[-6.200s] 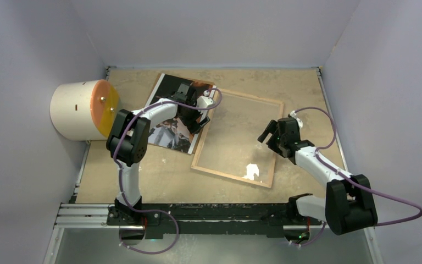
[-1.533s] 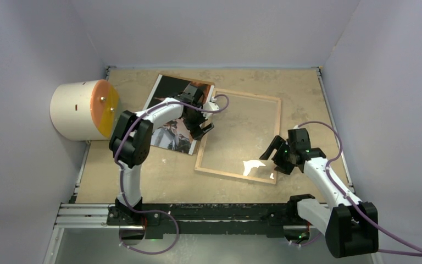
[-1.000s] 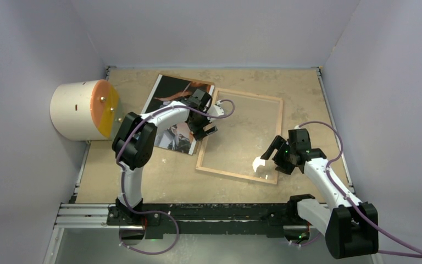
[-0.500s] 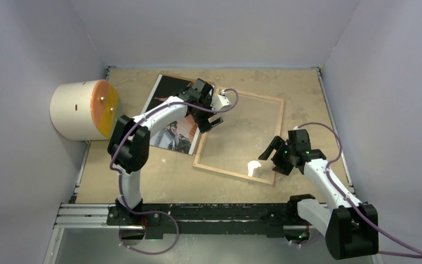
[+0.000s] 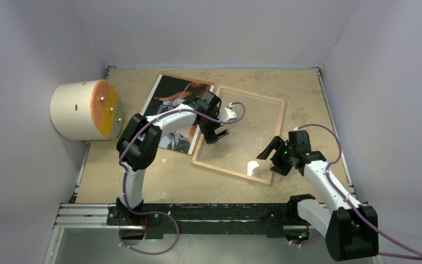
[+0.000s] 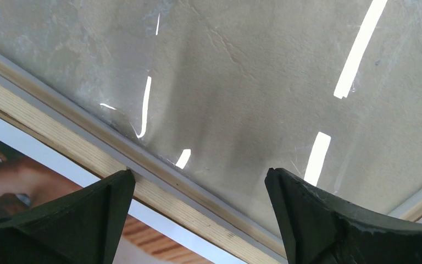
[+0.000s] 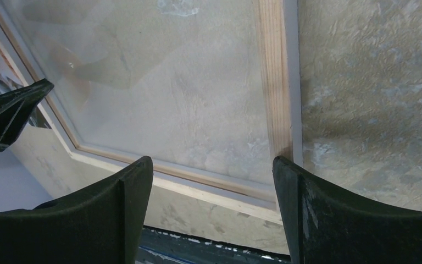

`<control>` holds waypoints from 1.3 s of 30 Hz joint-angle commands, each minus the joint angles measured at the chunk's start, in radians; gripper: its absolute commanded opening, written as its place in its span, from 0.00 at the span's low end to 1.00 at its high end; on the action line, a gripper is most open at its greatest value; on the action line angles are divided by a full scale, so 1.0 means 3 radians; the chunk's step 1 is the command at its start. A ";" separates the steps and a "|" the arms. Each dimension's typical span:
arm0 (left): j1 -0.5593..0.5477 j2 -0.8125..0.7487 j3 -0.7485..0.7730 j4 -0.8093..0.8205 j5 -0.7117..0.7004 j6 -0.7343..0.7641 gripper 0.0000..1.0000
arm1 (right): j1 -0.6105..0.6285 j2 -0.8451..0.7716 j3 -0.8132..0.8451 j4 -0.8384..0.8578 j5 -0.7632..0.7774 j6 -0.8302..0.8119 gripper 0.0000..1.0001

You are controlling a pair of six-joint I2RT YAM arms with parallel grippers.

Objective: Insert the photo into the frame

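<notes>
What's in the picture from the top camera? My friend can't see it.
A wooden picture frame lies flat on a tan table, with the left gripper and right gripper above it, both open and empty. A dark photo lies just left of the frame, and a big white drum sits further left.

Frame (image 5: 225, 170), wood-brown rim around clear glass, lying skewed at the centre of the worktop (image 5: 159, 179); photo (image 5: 170, 91), print side up, towards the far left corner, against the frame's left rail; left gripper (image 5: 215, 132), jaws spread, above that rail; right gripper (image 5: 271, 159), jaws spread, above the frame's near right corner; white drum with orange face (image 5: 82, 110) at the left edge.
</notes>
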 commanded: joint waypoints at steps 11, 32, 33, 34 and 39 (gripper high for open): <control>0.0026 0.0103 -0.0185 0.0012 0.0107 -0.0011 0.99 | 0.0013 -0.0320 -0.0275 0.0534 -0.0733 0.0588 0.83; 0.0023 0.0063 -0.0318 -0.0001 0.0144 0.0047 0.99 | 0.0013 -0.0448 -0.0424 0.0869 -0.0953 0.0894 0.83; 0.0022 0.0062 -0.0318 -0.0004 0.0144 0.0043 0.99 | 0.0012 -0.0476 -0.0419 0.0801 -0.0938 0.0880 0.83; 0.0022 0.0058 -0.0318 -0.0004 0.0143 0.0040 0.99 | 0.0015 -0.0509 -0.0419 0.0713 -0.0915 0.0855 0.83; 0.0023 0.0052 -0.0286 -0.0016 0.0138 0.0034 0.99 | 0.0013 -0.0719 -0.0517 0.0441 -0.0825 0.0815 0.83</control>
